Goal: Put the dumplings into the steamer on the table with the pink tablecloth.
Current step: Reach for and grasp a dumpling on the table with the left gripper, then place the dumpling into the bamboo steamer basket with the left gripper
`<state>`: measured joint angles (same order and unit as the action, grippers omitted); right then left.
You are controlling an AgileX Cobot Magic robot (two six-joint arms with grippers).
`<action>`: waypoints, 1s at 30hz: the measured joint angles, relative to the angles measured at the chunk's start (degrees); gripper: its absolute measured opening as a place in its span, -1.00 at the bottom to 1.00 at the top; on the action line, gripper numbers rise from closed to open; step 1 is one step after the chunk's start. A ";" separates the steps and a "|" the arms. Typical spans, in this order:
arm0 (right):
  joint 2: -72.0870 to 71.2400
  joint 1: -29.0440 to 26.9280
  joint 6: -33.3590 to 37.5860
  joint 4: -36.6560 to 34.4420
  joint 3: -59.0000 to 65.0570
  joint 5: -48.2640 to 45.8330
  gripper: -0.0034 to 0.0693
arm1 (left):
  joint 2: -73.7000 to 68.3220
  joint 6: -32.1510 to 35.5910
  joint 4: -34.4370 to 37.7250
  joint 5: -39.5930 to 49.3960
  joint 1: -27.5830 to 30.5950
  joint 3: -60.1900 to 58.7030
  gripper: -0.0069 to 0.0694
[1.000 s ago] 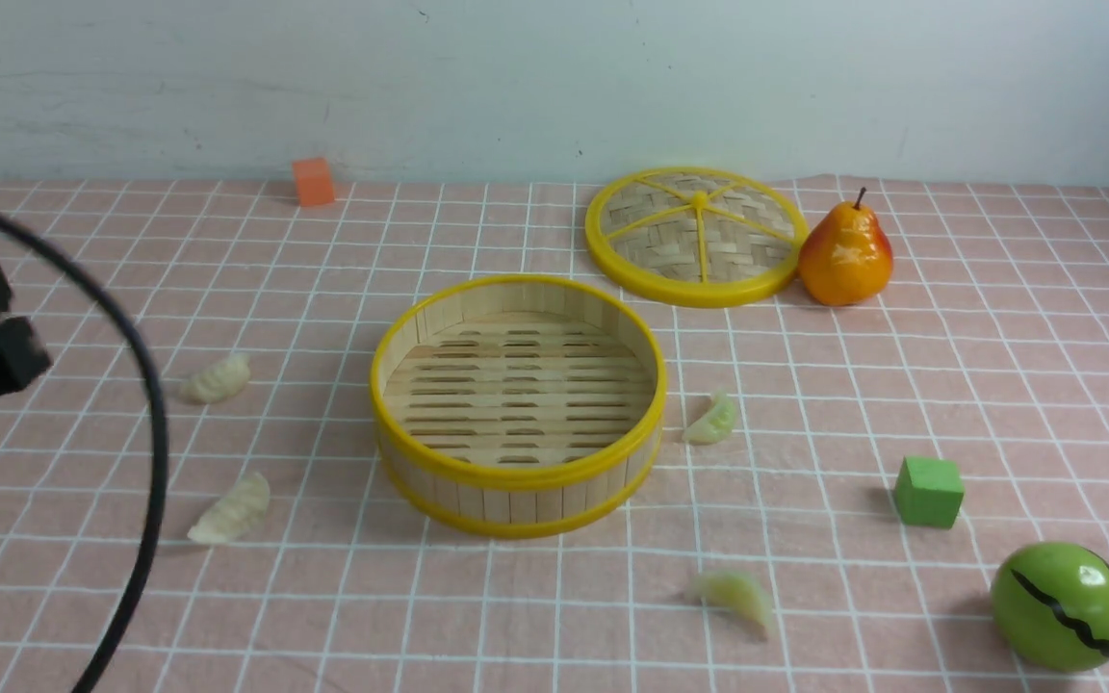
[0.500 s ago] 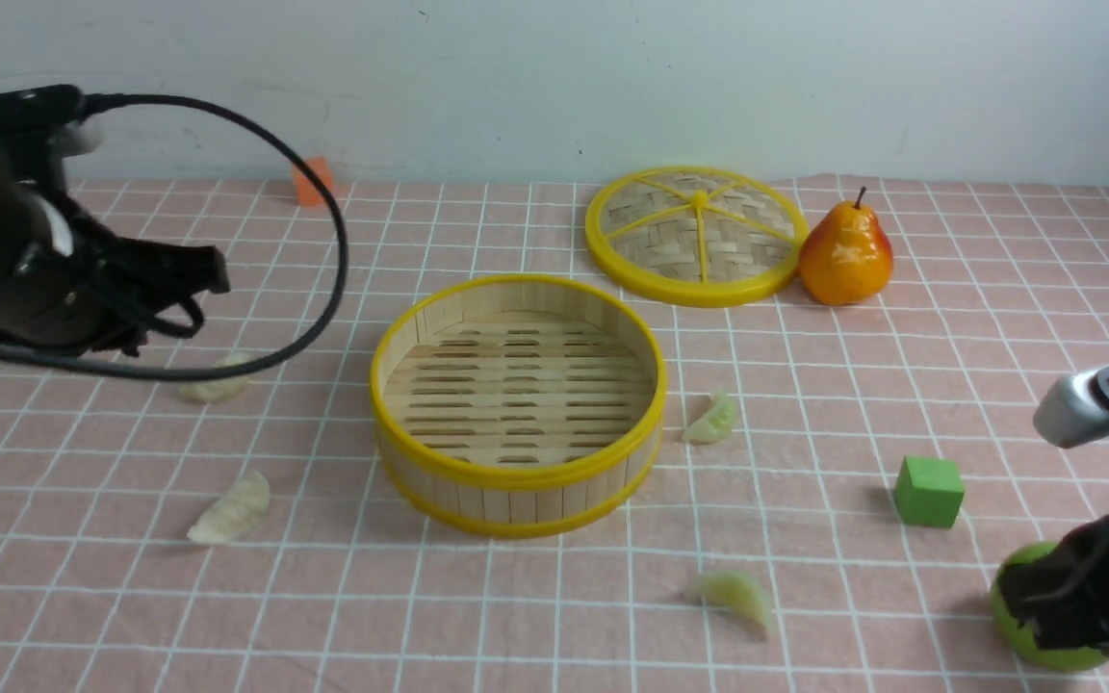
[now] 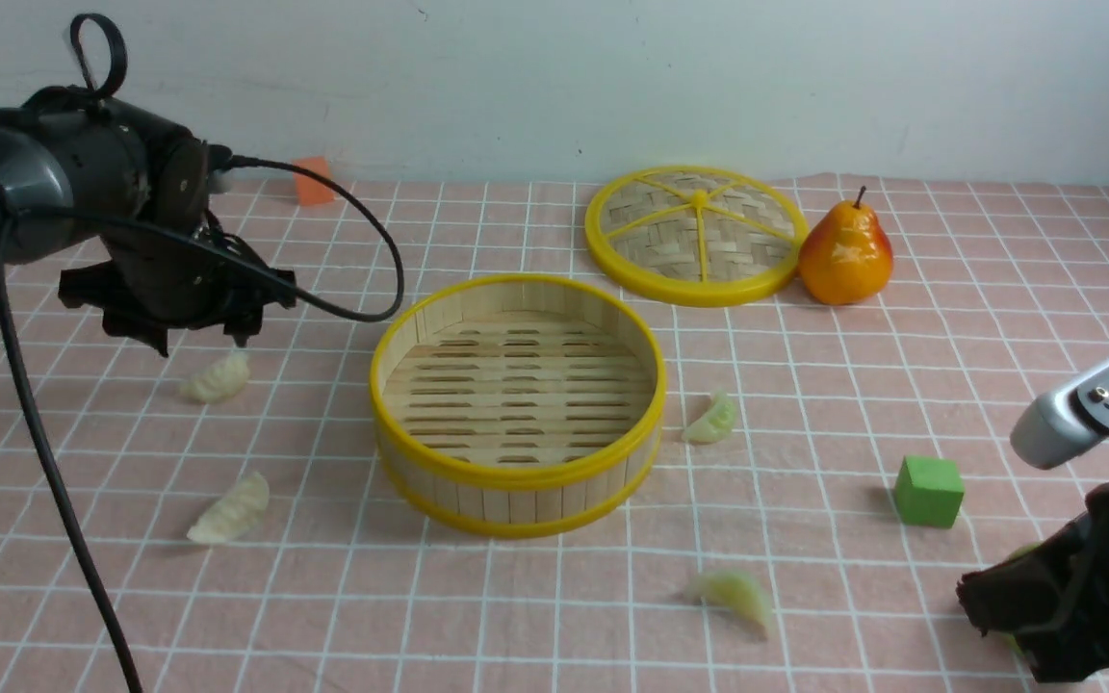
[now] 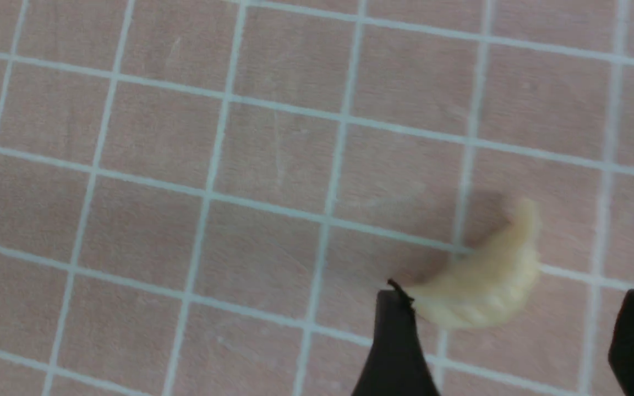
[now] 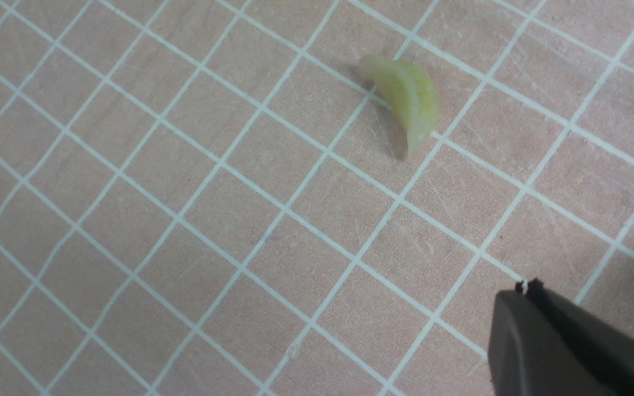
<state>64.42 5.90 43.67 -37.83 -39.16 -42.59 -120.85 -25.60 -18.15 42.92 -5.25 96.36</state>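
Note:
The steamer (image 3: 516, 476) stands mid-table on the pink tablecloth (image 3: 901, 366) and holds nothing. Two cream dumplings lie to its left, one farther (image 3: 216, 378) and one nearer (image 3: 230, 510). Two green dumplings lie to its right, one farther (image 3: 711, 421) and one nearer (image 3: 735, 594). My left gripper (image 3: 196, 339) hovers open just above the farther cream dumpling, which sits at its fingertips in the left wrist view (image 4: 482, 280), close to one finger (image 4: 399, 346). My right gripper (image 3: 976, 592) is shut and empty at the front right. The nearer green dumpling shows apart from it in the right wrist view (image 5: 408, 102).
The woven lid (image 3: 694, 236) and a pear (image 3: 845, 255) sit at the back right. A green cube (image 3: 928, 491) lies just beyond my right gripper. An orange cube (image 3: 309, 185) is at the back left. My left arm's cable (image 3: 362, 231) loops toward the steamer.
My left arm has swung in from the left edge to above the farther cream dumpling. My right arm has come in at the front right and now covers the green melon.

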 joint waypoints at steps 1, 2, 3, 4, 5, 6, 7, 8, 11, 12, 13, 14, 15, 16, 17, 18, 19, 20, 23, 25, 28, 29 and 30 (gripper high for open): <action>0.05 0.00 0.00 -0.10 0.00 0.00 -0.92 | -0.98 0.05 0.12 0.20 0.56 0.79 0.46; 0.05 0.00 0.00 -0.15 0.00 0.00 -0.92 | -2.79 0.13 0.55 0.58 1.26 2.11 0.46; 0.05 0.00 0.00 -0.15 0.00 0.00 -0.92 | -4.04 0.34 1.25 0.81 1.67 2.99 0.45; 0.05 0.00 0.00 -0.15 0.00 0.00 -0.91 | -4.97 0.92 2.69 1.08 1.90 3.78 0.42; 0.05 0.00 0.02 -0.15 0.00 0.00 -0.91 | -5.31 1.89 3.78 1.24 1.91 4.32 0.40; 0.05 0.00 0.02 -0.15 0.00 0.00 -0.91 | -5.80 3.51 5.25 1.37 1.91 4.80 0.36; 0.05 0.00 0.02 -0.15 0.00 0.00 -0.91 | -5.90 3.88 5.64 1.37 1.91 4.81 0.35; 0.05 0.00 0.02 -0.15 0.00 0.00 -0.91 | -6.72 7.34 8.92 2.06 1.91 4.87 0.26; 0.05 0.00 0.02 -0.21 0.00 0.42 -0.91 | -7.20 11.96 14.05 2.85 1.91 4.87 0.05; 0.05 0.00 0.02 -0.20 0.00 0.49 -0.91 | -7.20 11.96 14.05 2.84 1.91 4.87 0.05; 0.05 0.00 0.02 -0.20 0.00 0.64 -0.91 | -7.20 12.50 15.00 2.91 1.91 4.87 -0.09; 0.05 0.00 0.02 -0.20 0.00 0.70 -0.91 | -7.20 12.42 15.29 2.91 1.91 4.87 -0.27; 0.05 0.00 0.02 -0.20 0.00 0.76 -0.91 | -7.20 12.16 15.29 2.91 1.91 4.87 -0.35; 0.05 0.00 0.02 -0.20 0.00 0.76 -0.91 | -7.20 12.08 15.29 2.91 1.91 4.87 -0.40; 0.05 0.00 0.02 -0.26 0.00 0.84 -0.91 | -7.20 11.46 15.22 3.04 1.97 4.87 -0.58; 0.05 0.00 0.02 -0.45 0.00 0.89 -0.91 | -7.08 11.30 15.18 3.08 1.99 4.87 -0.72; 0.05 0.00 0.07 -0.50 0.00 1.03 -0.91 | -7.01 11.09 15.24 3.10 1.99 4.87 -0.77; 0.05 0.00 0.07 -0.50 0.00 1.10 -0.91 | -6.92 11.09 15.31 3.10 1.99 4.87 -0.78; 0.05 0.00 0.07 -0.92 0.00 1.48 -0.91 | -5.25 10.92 16.23 3.28 1.56 4.87 -0.79; 0.05 0.00 0.07 -1.27 0.00 1.89 -0.91 | -2.62 10.23 17.22 3.09 1.16 4.87 -0.79; 0.05 0.00 0.07 -1.44 0.00 2.15 -0.91 | -0.61 9.66 17.61 3.15 0.90 4.87 -0.79; 0.05 0.00 0.07 -1.51 0.00 2.40 -0.91 | 0.47 9.57 17.80 3.27 0.90 4.87 -0.79; 0.05 0.00 0.07 -1.58 0.00 2.47 -0.91 | 0.85 9.45 18.15 3.27 0.90 4.87 -0.79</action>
<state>64.47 5.90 43.74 -39.42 -39.16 -40.13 -120.00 -16.15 0.00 46.19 -4.35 101.23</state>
